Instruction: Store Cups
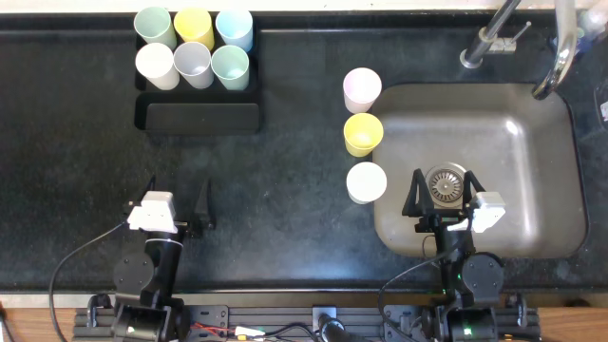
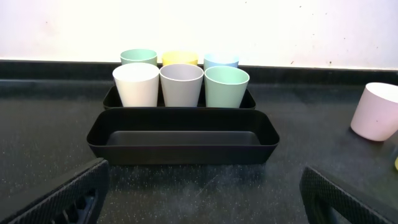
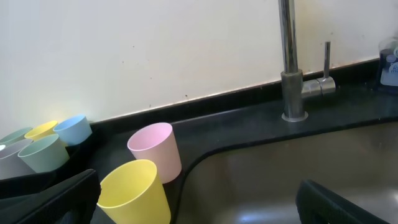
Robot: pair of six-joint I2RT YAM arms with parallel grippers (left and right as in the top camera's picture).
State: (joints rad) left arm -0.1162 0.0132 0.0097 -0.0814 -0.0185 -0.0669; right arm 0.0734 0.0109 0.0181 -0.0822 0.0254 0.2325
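Observation:
Three loose cups stand in a line on the dark counter just left of the sink: a pink cup, a yellow cup and a white cup. The pink cup and yellow cup also stand close in the right wrist view. A black tray at the back left has an empty front section, and behind it several pastel cups stand upright. My left gripper is open over bare counter in front of the tray. My right gripper is open over the sink, right of the white cup.
The steel sink takes up the right side, with its drain by my right gripper. A tap rises at the sink's back edge. A bottle stands at the far right by the wall.

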